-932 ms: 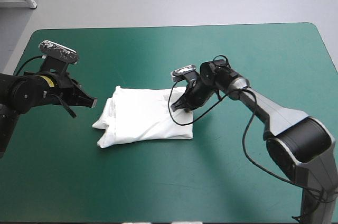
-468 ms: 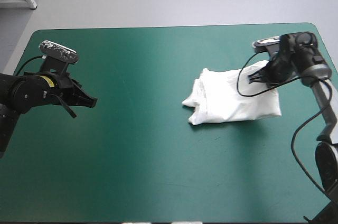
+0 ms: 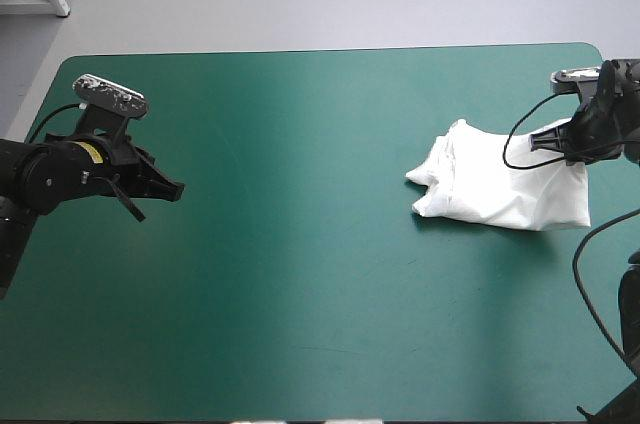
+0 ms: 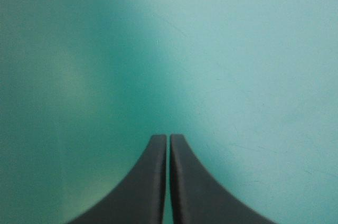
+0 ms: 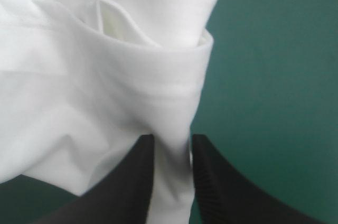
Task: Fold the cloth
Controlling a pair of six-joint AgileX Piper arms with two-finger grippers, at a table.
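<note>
Nearest us, the bench point(image 3: 300, 344) is lying bare under its teal-green cover, and nothing is changing there. A little farther in, by the bench's left edge, our left hand point(image 3: 172, 191) is hanging where it hung earlier. Its black fingers are pressed together into one point and gripping nothing, and its wrist view is showing only cover ahead.

The change is all toward the bench's right edge. We have dragged the T-shirt point(image 3: 500, 189) with our right hand point(image 3: 550, 139). Earlier the folded bundle was lying just left of the bench's middle. Now it is resting close to the right edge, its outer end just short of it.

The right hand is opening on a fold at the bundle's corner toward the bench's far right, the white sheet still between its two black fingers. The bundle is keeping its folded shape, though the layers at the end toward the bench's middle are gaping a little.

We are judging that the folding itself is done and that we have moved the bundle aside. What is remaining is to draw the hand away without pulling the layers open or over the bench's right edge.
</note>
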